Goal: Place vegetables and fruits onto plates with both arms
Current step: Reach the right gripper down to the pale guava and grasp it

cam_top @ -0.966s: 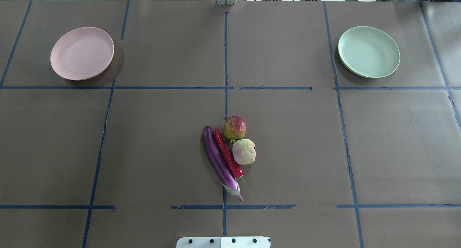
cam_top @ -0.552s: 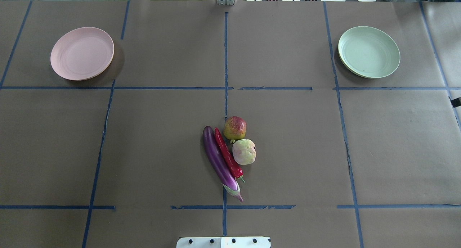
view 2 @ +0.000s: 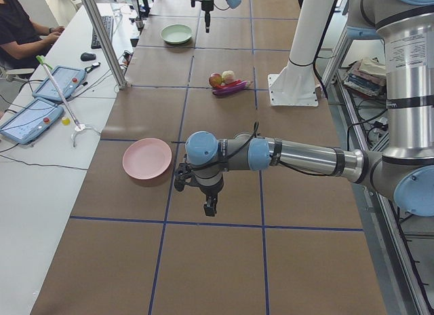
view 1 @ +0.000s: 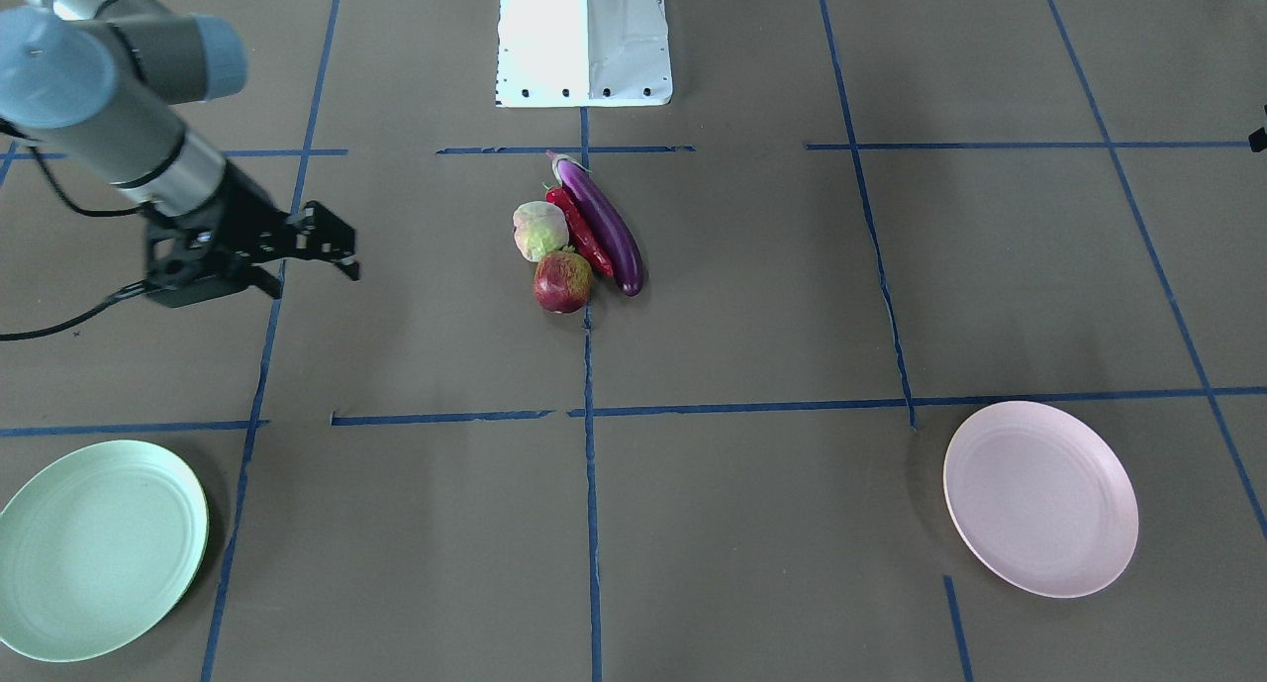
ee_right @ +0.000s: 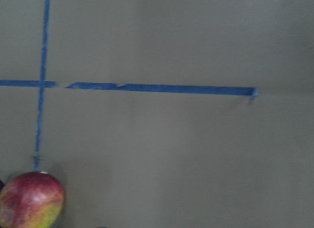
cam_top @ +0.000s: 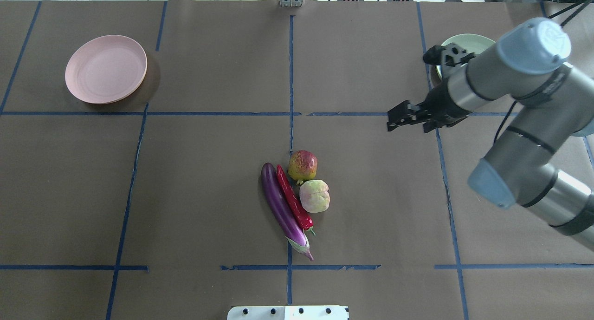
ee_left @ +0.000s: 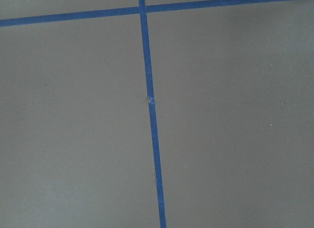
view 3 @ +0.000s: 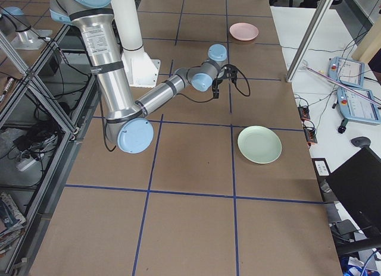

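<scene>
The purple eggplant (cam_top: 280,204), the red chili (cam_top: 292,199), the red-brown pomegranate (cam_top: 302,166) and the pale green-pink fruit (cam_top: 314,195) lie bunched together at the table's middle. The pink plate (cam_top: 106,69) sits far left, and the green plate (cam_top: 464,41) far right is partly hidden by my right arm; both plates hold nothing. My right gripper (cam_top: 395,118) is open and empty, in the air to the upper right of the pomegranate. It also shows in the front view (view 1: 341,246). My left gripper (view 2: 210,206) hangs beside the pink plate (view 2: 147,159); I cannot tell whether it is open or shut.
The white base block (cam_top: 287,312) stands at the near middle edge. Blue tape lines (cam_top: 291,78) cross the brown table cover. A side desk with tablets (view 2: 57,81) and a seated person runs along the far edge. A metal post (view 2: 102,36) stands near it.
My right arm has swung in from the right edge over the green plate, its gripper now up and right of the pile. The produce and plates have not moved.
</scene>
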`<state>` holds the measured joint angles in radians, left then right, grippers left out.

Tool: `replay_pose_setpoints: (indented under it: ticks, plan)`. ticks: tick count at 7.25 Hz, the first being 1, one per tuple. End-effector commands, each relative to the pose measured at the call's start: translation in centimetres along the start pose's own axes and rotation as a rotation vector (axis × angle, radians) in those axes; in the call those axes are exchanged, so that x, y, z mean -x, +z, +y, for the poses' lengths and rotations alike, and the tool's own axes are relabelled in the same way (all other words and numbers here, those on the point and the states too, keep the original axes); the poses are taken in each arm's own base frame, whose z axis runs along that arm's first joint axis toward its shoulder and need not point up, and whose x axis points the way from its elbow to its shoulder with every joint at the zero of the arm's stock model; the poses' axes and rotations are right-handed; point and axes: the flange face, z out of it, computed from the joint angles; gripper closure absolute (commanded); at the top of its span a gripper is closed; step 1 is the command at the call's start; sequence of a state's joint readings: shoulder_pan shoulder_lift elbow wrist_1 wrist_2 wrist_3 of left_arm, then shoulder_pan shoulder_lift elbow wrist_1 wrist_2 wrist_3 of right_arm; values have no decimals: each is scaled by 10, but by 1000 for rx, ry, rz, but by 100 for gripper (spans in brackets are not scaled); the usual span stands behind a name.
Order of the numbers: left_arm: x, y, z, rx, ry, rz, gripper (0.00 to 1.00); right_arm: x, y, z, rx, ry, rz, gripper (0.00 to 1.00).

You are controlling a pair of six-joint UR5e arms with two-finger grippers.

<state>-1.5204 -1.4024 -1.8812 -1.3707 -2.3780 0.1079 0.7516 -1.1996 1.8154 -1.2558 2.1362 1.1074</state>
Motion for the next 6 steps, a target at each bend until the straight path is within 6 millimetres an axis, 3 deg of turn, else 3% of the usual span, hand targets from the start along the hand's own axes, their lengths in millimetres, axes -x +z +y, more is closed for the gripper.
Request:
replay_pose_setpoints:
  ticks: [1,2,4,6]
  plan:
    - [-2,-2,0,-4,4,1,0,115,53,59,-71,38,2,0]
    - [-2,-2,0,-4,4,1,0,142,65,80,-45,31,28,0]
    - [-3,-3,0,-6,6,1,0,182,75,92,-43,24,166,0]
    - [-3,-4,-1,-8,6,0,0,185,103,95,-19,26,212,0]
